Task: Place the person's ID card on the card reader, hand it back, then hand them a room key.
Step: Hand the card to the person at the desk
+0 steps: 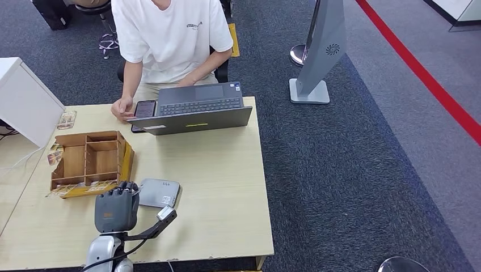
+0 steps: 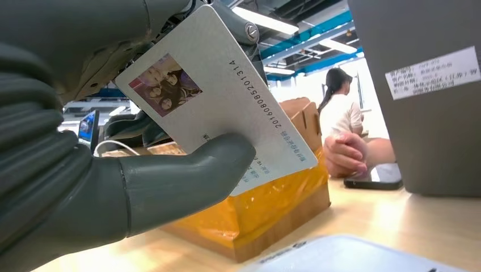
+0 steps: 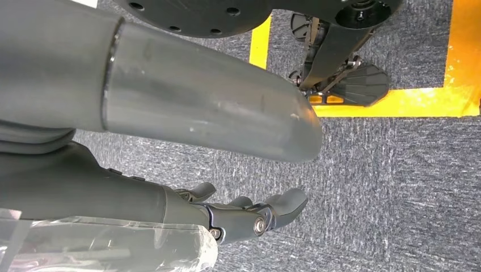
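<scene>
I see a light wooden bench [image 1: 215, 187] standing on grey carpet [image 1: 351, 170]. At its far edge an open laptop [image 1: 193, 110] sits with its lid tipped toward me, and a phone [image 1: 144, 109] lies just beside it on the left, under a person's hand [image 1: 121, 107]. On the left side rests a wooden organiser [image 1: 88, 161] with compartments, wrapped in yellow along its near side. Just beside its near right corner lies a flat grey card reader [image 1: 160, 192]. A white box [image 1: 25, 99] stands at the far left corner, with a small packet [image 1: 66, 119] next to it.
</scene>
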`<state>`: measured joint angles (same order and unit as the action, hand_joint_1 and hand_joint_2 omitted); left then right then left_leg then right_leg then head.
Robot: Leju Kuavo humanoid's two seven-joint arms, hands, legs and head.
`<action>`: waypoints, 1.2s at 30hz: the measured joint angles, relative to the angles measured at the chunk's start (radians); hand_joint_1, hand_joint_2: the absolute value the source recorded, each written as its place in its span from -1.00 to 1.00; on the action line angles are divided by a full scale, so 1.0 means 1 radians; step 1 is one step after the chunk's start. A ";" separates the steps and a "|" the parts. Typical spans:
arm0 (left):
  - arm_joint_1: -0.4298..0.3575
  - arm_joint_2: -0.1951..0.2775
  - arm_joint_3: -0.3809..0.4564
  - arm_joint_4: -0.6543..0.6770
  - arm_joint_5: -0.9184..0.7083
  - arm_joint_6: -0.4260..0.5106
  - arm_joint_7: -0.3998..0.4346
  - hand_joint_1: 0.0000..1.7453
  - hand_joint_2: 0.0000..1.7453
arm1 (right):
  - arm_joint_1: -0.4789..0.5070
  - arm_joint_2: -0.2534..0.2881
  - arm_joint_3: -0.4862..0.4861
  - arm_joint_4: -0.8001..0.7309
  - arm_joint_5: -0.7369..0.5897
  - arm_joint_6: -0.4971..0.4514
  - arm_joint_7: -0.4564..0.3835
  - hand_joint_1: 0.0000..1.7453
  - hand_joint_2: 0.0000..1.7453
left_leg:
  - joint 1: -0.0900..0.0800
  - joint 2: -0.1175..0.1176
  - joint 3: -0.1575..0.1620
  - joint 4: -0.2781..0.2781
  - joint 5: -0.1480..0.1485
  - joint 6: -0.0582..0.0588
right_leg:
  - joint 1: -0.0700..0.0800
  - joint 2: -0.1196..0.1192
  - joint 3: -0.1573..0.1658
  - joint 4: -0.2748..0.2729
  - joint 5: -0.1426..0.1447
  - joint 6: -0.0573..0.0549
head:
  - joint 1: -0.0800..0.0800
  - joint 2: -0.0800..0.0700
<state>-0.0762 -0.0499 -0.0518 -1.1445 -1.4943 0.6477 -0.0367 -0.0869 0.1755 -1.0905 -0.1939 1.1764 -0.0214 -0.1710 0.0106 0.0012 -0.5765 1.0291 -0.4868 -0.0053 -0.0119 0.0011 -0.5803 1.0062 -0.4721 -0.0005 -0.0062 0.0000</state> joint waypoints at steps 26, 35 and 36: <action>-0.590 0.186 -0.065 -0.003 0.048 -0.155 0.077 1.00 1.00 | -0.030 0.006 0.000 0.002 0.051 0.019 0.041 -1.00 -1.00 | 0.001 0.000 0.000 0.000 0.006 -0.003 | 0.002 0.000 -0.001 0.002 0.004 -0.004 | 0.000 0.000; -0.770 0.232 -0.065 0.280 -0.022 -0.123 0.136 0.50 1.00 | -0.034 0.006 0.006 0.005 0.074 0.019 0.064 -1.00 -1.00 | 0.001 0.000 -0.001 0.000 0.006 -0.003 | 0.002 0.001 -0.002 0.002 0.004 -0.004 | 0.000 0.000; -0.781 0.236 -0.065 0.303 -0.020 -0.120 0.134 0.00 1.00 | -0.034 0.006 0.006 0.005 0.075 0.019 0.065 -1.00 -1.00 | 0.001 0.000 -0.001 0.000 0.006 -0.003 | 0.002 0.001 -0.002 0.002 0.004 -0.004 | 0.000 0.000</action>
<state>-0.8571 0.1861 -0.1167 -0.8410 -1.5140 0.5279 0.0977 -0.1208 0.1820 -1.0849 -0.1891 1.2516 -0.0028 -0.1060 0.0115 0.0015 -0.5771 1.0291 -0.4811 -0.0081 -0.0102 0.0016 -0.5825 1.0086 -0.4679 -0.0049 -0.0062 0.0000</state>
